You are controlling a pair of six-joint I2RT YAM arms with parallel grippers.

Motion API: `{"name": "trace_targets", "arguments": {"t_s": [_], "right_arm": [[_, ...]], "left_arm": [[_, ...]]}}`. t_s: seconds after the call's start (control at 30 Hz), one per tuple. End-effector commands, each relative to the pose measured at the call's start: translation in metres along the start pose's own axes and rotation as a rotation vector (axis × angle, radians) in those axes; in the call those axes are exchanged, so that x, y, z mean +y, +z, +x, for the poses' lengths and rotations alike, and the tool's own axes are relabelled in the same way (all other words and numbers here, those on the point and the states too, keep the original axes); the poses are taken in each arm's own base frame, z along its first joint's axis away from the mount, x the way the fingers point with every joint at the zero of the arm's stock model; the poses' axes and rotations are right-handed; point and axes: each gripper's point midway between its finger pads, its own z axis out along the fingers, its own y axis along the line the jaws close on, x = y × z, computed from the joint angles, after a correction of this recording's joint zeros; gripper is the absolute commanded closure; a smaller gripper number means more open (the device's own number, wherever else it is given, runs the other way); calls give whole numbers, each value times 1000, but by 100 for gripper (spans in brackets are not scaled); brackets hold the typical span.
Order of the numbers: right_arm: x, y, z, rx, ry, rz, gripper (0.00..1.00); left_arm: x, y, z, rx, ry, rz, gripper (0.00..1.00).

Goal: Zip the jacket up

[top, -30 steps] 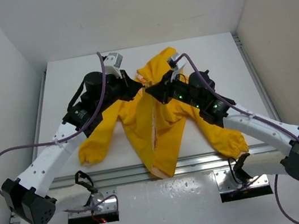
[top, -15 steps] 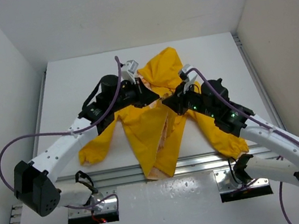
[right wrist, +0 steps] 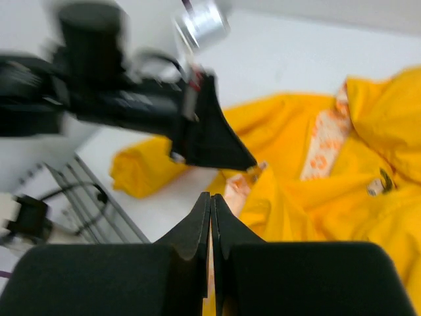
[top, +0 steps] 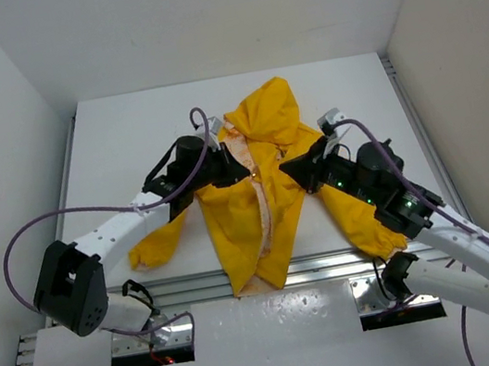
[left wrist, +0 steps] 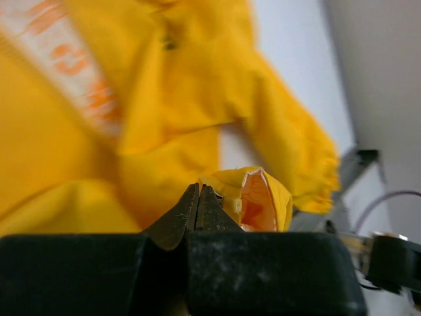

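The jacket (top: pixel 258 124) lies mid-table (top: pixel 123 133), hood toward the far edge, hem overhanging the near edge, front parted. The left gripper (top: pixel 241 174) pinches a raised fold of one front edge. The right gripper (top: pixel 285 168) hovers above the opposite edge, jaws pressed together; no cloth lies between them. White tabletop shows outside both sleeves.

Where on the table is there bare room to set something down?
Far left corner of the table, behind the left arm; far right corner beside the jacket hood. Middle is crowded: jacket under both arms, sleeves reaching the near edge.
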Motion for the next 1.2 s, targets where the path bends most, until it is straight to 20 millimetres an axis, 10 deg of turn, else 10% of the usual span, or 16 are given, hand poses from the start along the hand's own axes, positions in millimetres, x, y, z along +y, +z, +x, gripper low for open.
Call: {"name": "trace_targets", "arguments": {"t_s": [0.0,0.1,0.3,0.37,0.5,0.77,1.17], "right_arm": [[14,-5,-45,-150,94,-35,100],[10,1,-37,-112,177,-34,94],[16,10,-42,-10,382,-137,35],[9,18,-48,26,484,-112,31],[5,28,-38,177,731,-155,31],[31,34,-96,142,907,-340,61],[46,59,-55,352,1046,-349,39]], "left_arm": [[41,-4,0,-13,4,-164,100],[24,-15,-13,-57,46,-131,100],[9,-36,-37,-154,87,-131,100],[-1,-48,-51,-203,117,-115,100],[-20,-67,-70,-267,203,-83,100],[-31,-83,-93,-353,392,-167,100],[-63,-87,-116,-421,501,-153,100]]}}
